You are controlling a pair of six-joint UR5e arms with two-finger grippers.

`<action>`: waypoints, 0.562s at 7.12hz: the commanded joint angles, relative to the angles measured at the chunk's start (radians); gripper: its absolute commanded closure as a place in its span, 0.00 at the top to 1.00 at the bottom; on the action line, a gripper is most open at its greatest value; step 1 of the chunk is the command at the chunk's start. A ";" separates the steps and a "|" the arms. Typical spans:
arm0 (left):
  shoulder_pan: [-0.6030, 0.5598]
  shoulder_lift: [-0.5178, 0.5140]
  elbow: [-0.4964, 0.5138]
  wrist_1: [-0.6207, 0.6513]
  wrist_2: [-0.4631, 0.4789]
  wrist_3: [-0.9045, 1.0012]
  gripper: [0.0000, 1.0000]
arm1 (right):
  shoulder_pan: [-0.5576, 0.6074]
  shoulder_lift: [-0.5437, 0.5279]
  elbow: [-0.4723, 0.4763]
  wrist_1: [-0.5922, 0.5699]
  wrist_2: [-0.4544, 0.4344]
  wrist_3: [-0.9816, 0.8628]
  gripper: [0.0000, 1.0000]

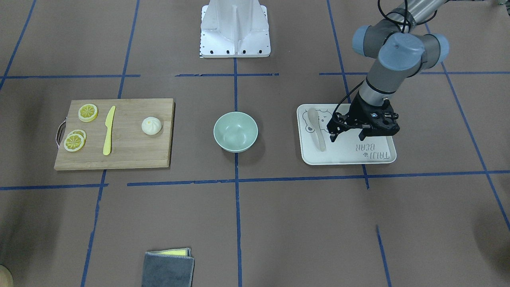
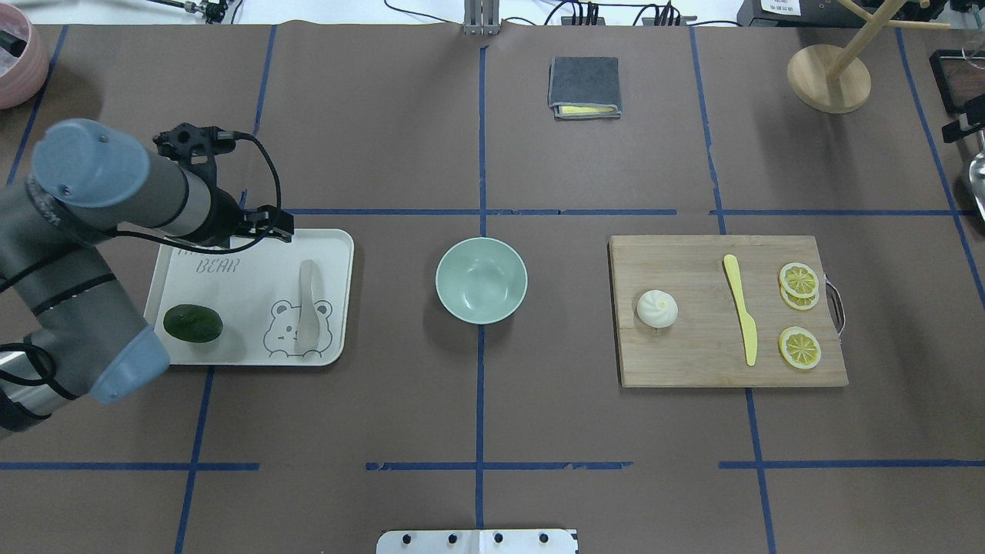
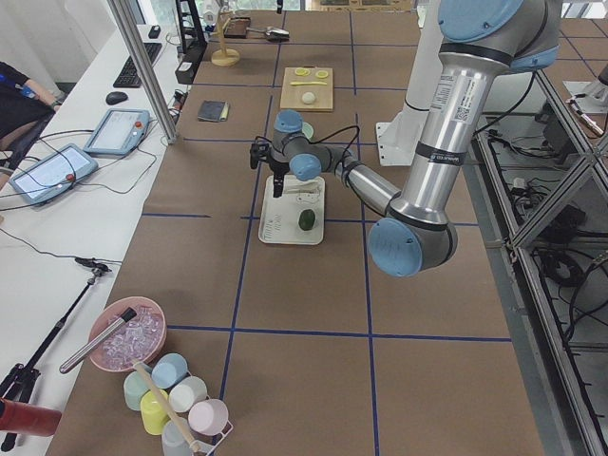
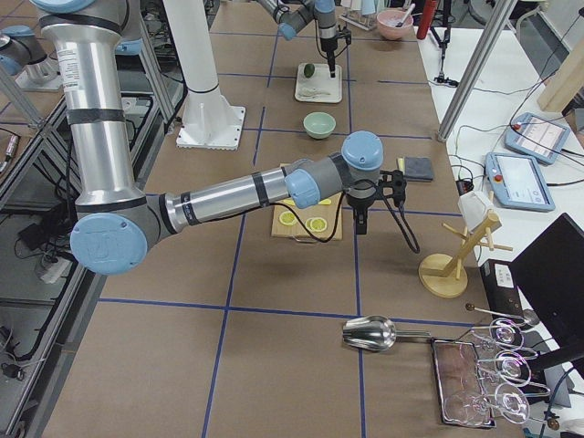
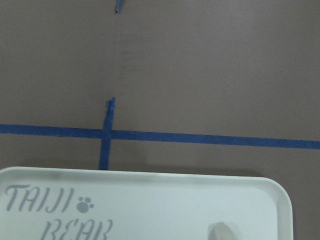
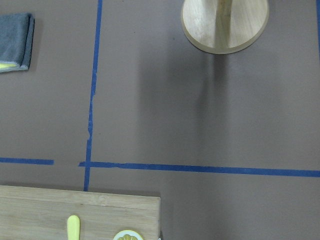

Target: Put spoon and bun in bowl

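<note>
The pale spoon point(image 1: 318, 130) lies on the white bear-print tray point(image 1: 350, 157), also in the overhead view point(image 2: 308, 308). My left gripper point(image 1: 347, 138) hangs open and empty over the tray, just beside the spoon on the side away from the bowl. The mint-green bowl point(image 1: 235, 131) stands empty at the table's middle point(image 2: 482, 279). The white bun point(image 1: 151, 125) sits on the wooden cutting board point(image 1: 127, 155), also in the overhead view point(image 2: 656, 308). My right gripper point(image 4: 359, 219) shows only in the exterior right view, raised beyond the board; it is open.
A dark green fruit point(image 2: 192, 323) lies on the tray. A yellow plastic knife point(image 2: 740, 317) and lemon slices point(image 2: 799, 348) lie on the board. A folded grey cloth point(image 2: 584, 86) and a wooden stand point(image 2: 829, 77) sit at the far side.
</note>
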 commanded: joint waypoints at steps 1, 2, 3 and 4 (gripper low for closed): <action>0.087 -0.045 0.044 0.027 0.049 -0.074 0.98 | -0.086 0.002 0.068 0.006 -0.037 0.118 1.00; 0.122 -0.053 0.052 0.029 0.052 -0.088 0.95 | -0.119 0.007 0.090 0.006 -0.059 0.174 1.00; 0.125 -0.054 0.057 0.027 0.061 -0.088 0.89 | -0.131 0.010 0.095 0.006 -0.061 0.190 1.00; 0.125 -0.054 0.054 0.029 0.061 -0.089 0.79 | -0.139 0.011 0.095 0.006 -0.061 0.195 1.00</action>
